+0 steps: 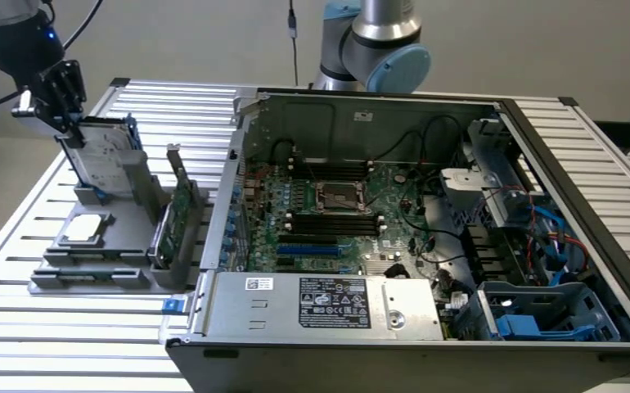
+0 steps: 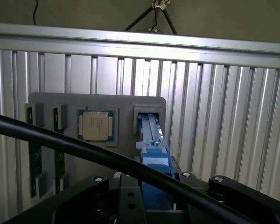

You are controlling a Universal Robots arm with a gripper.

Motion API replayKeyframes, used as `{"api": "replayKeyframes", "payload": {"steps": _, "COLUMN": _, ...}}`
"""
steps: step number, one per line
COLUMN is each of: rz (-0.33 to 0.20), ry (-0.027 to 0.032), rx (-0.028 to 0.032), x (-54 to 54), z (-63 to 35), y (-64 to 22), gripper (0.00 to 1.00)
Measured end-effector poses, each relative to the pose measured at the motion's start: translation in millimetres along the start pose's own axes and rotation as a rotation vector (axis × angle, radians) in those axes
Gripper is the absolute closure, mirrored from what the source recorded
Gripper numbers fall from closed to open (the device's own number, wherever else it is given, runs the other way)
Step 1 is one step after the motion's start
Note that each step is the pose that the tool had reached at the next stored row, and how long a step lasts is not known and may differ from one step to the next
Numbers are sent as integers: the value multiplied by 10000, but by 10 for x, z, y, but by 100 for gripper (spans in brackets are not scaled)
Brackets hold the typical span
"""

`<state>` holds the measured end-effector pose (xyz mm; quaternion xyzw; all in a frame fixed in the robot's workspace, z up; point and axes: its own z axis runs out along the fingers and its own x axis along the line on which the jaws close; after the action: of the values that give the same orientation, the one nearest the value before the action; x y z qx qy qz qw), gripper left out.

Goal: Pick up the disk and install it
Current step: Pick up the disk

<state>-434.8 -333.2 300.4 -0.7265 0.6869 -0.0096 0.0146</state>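
Black cable (image 2: pixel 84 150) crossing, disk (image 2: pixel 155 163) partly hidden

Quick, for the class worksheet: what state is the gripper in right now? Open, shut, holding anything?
Gripper: closed on the disk, gripping its upper edge while it stands on edge at the grey holder.
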Motion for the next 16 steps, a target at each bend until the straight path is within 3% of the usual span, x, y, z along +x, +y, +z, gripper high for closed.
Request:
{"api": "replayKeyframes", "payload": {"steps": 8, "rz": 1, "ry": 0, "rx": -3, "x": 0, "z": 22, "y": 1, "gripper": 65}}
{"api": "replayKeyframes", "payload": {"steps": 9, "rz": 1, "ry": 0, "rx": -1, "x": 0, "z": 23, "y": 1, "gripper": 59}}
{"api": "replayKeyframes", "payload": {"steps": 16, "rz": 2, "ry": -1, "rx": -12, "x": 0, "z": 24, "y": 1, "gripper": 59}}
